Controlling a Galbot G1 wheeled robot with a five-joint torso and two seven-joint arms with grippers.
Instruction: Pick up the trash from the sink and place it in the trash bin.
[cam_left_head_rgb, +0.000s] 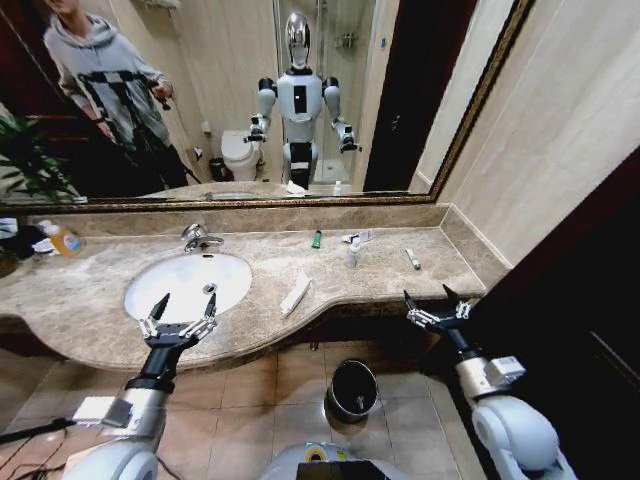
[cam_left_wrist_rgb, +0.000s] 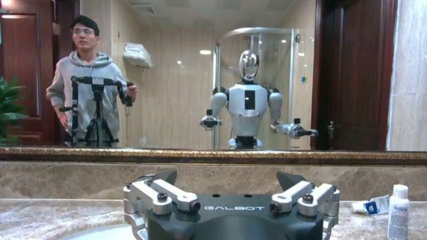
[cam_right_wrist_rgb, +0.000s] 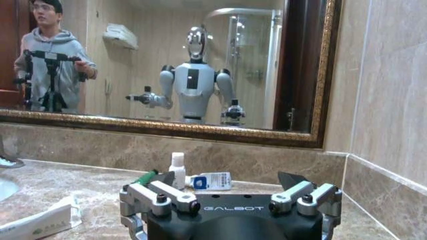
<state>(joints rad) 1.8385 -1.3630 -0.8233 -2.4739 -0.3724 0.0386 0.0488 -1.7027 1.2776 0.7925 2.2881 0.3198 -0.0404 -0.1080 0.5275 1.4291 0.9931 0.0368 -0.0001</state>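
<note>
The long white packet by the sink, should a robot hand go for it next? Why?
Probably yes: the left gripper hangs open at the sink's front edge, holding nothing, and the long white packet lies flat on the countertop nearby, so easing toward it seems sensible.

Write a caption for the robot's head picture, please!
Both grippers, left and right, open at the sink counter; trash bin below.

Countertop (cam_left_head_rgb: 380, 265) glossy veined marble; sink (cam_left_head_rgb: 180, 285) smooth white glaze; trash bin (cam_left_head_rgb: 352, 388) shiny metal rim.
</note>
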